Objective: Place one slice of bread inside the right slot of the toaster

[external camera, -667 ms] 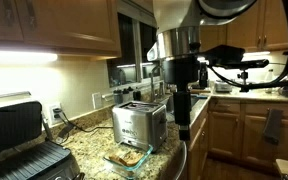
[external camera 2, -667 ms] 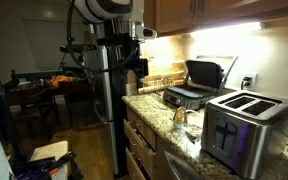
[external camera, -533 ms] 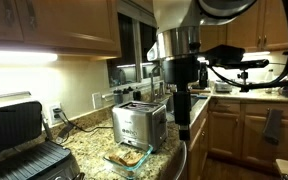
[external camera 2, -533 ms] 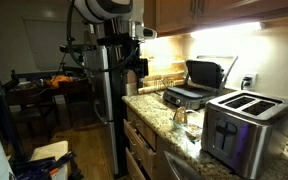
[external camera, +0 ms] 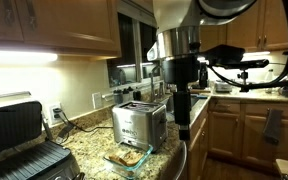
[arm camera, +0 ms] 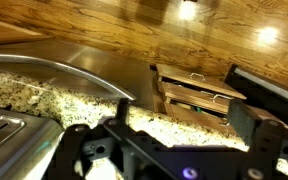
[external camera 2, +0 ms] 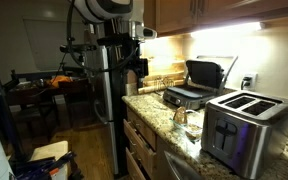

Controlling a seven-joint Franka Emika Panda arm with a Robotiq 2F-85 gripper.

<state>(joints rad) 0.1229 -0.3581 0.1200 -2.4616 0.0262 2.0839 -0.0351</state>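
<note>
The steel two-slot toaster stands on the granite counter and shows in both exterior views; its corner is at the lower left of the wrist view. A slice of bread lies in a clear glass dish in front of the toaster. My gripper hangs beside the toaster, off the counter's edge and above counter height. In the wrist view the gripper has its fingers wide apart with nothing between them. Both toaster slots look dark and empty.
A black-and-grey grill press sits open on the counter. Wooden cabinets and a camera arm are behind the gripper. The counter edge drops to lower drawers.
</note>
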